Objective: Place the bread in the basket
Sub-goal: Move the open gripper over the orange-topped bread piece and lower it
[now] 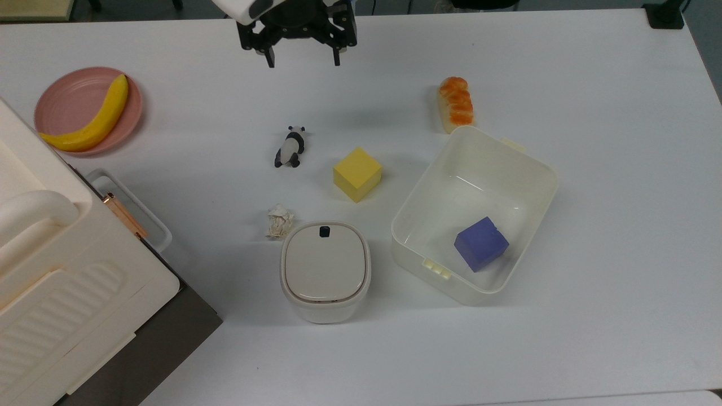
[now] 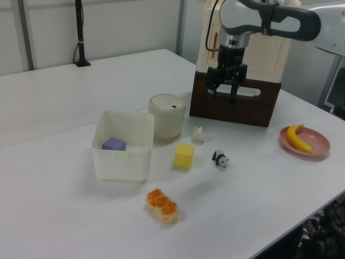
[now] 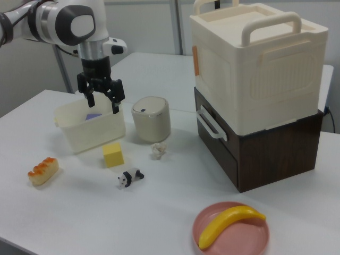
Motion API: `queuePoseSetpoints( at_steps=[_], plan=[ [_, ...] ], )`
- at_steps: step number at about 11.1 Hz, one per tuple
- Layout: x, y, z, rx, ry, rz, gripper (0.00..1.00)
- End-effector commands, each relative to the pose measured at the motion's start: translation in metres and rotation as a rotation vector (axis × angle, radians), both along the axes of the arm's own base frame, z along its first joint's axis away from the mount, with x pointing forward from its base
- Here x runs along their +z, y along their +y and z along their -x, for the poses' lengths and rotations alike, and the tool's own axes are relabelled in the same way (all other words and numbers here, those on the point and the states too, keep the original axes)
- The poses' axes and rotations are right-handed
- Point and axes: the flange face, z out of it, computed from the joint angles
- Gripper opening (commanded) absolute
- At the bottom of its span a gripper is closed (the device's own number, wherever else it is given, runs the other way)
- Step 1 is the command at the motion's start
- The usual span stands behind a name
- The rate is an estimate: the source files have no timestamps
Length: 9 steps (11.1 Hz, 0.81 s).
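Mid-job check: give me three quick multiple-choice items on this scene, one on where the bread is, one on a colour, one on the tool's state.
1. Where is the bread?
A. in the basket
B. on the table beside the basket
C. on the pink plate

2. What colour is the cube inside the basket?
A. purple
B. yellow
C. green

3. What is the tool doing?
A. shut on the bread
B. shut on the banana
C. open and holding nothing

Answers:
1 B: the bread lies on the table just outside the basket.
2 A: the cube in the basket is purple.
3 C: the tool hangs in the air with its fingers spread, nothing between them.
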Motion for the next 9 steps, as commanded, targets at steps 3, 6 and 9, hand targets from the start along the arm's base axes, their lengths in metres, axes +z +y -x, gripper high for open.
queuePoseSetpoints(
  at_steps=[3,6,9],
  plan=[
    [-0.032,0.037,0.015,0.085,0.059,0.032,1.00],
    [-0.053,0.096,0.028,0.193,0.100,0.037,1.00],
    [-0.081,0.177,0.045,0.325,0.118,0.047,1.00]
  ],
)
